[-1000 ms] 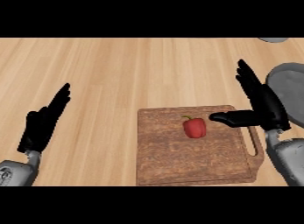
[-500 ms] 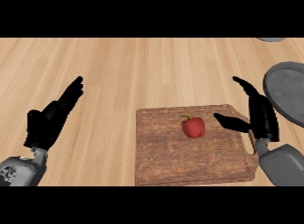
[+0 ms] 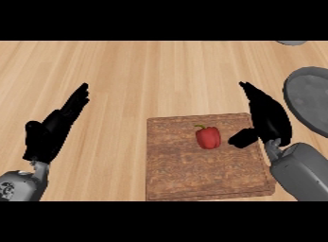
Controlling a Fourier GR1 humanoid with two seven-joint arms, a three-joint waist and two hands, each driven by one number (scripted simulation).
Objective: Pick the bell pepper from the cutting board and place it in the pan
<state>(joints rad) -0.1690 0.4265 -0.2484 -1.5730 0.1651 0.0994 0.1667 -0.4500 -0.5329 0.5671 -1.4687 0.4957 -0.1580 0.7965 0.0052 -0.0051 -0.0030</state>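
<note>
**One pepper (image 3: 207, 137) on one board (image 3: 194, 175), two robot hands empty**

The single red pepper sits on the upper part of the wooden board. The right robot hand (image 3: 267, 118) is just right of it, with its fingers partly curled and its thumb stretched toward the pepper but not touching it. One grey pan (image 3: 320, 106) lies on the desk (image 3: 145, 75), right of the board. The left robot hand (image 3: 55, 130) is spread open, well left of the board.

Cutting board (image 3: 194, 175) lies on the tabletop (image 3: 145, 75), right of centre. Bell pepper (image 3: 208, 137) sits on its rear half. Pan (image 3: 318, 106) rests right of and behind the board. Right hand (image 3: 267, 120) is just right of the pepper; left hand (image 3: 55, 130) is well left of the board.
</note>
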